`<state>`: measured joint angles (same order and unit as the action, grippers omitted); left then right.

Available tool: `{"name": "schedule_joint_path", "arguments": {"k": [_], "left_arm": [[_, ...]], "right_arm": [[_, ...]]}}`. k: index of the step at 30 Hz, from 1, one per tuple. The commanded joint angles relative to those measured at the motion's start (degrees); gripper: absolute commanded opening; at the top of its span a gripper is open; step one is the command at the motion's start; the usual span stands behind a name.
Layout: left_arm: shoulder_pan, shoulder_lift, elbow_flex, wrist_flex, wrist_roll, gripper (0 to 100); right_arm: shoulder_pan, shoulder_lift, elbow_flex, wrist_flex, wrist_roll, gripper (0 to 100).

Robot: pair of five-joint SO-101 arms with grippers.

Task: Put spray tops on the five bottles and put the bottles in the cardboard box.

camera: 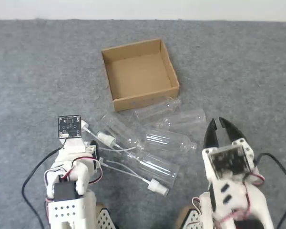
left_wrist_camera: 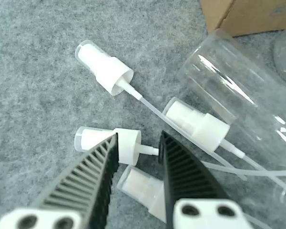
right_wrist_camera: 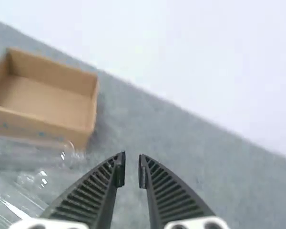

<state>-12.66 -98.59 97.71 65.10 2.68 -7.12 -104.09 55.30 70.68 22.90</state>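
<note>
The spray top point(left_wrist_camera: 129, 144) I want lies on its side on the grey carpet point(camera: 38, 71), close among three other loose tops point(left_wrist_camera: 105, 69). My left claw point(left_wrist_camera: 139, 140) stands spread to either side of its white collar, one finger at the collar, the other near the stem, with nothing pinched yet.

I judge it feather-light, hard and round, so it could roll or pop out under a squeeze. The collar is the widest, firmest part and the place to hold. Its dip tube looks thin and floppy (no good for gripping, and likely to snag on its neighbours).

Just beyond lie the five bottles point(camera: 167, 140), clear, thin-walled plastic on their sides, bunched between my arms and the cardboard box point(camera: 143, 101). They would be slippery and easily dented. As far as I can tell, none wears a top.

The box sits open-topped past them, with no bottle inside.

My right claw point(camera: 218, 126) hangs beside the bottles, fingers barely parted, holding nothing.
</note>
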Motion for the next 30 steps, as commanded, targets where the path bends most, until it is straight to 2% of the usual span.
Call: {"name": "schedule_joint_path", "arguments": {"k": [1, 6, 13, 15, 18, 26, 30], "left_arm": [[-0.18, -0.97, -0.84, 0.0, -0.09, 13], [-0.18, -0.97, -0.84, 0.0, -0.09, 13], [-0.18, -0.97, -0.84, 0.0, -0.09, 13], [-0.18, -0.97, -0.84, 0.0, -0.09, 13], [-0.18, -0.97, -0.84, 0.0, -0.09, 13], [-0.18, -0.97, -0.84, 0.0, -0.09, 13], [-0.18, -0.97, -0.84, 0.0, -0.09, 13]], "right_arm": [[-4.0, 4.97, -10.37, 4.0, 1.05, 2.4], [-7.16, 17.36, -20.48, 9.89, 0.7, 7.4], [-17.27, 28.88, -25.58, 15.6, 0.62, 10.0], [-20.0, 30.9, -25.58, 17.8, 0.09, 15.5], [-23.43, 33.71, -25.49, 19.47, -4.84, 24.9], [-40.84, 41.36, -21.45, 17.1, -8.0, 26.7], [-45.14, 44.79, -14.68, 10.24, -8.0, 26.7]]}}
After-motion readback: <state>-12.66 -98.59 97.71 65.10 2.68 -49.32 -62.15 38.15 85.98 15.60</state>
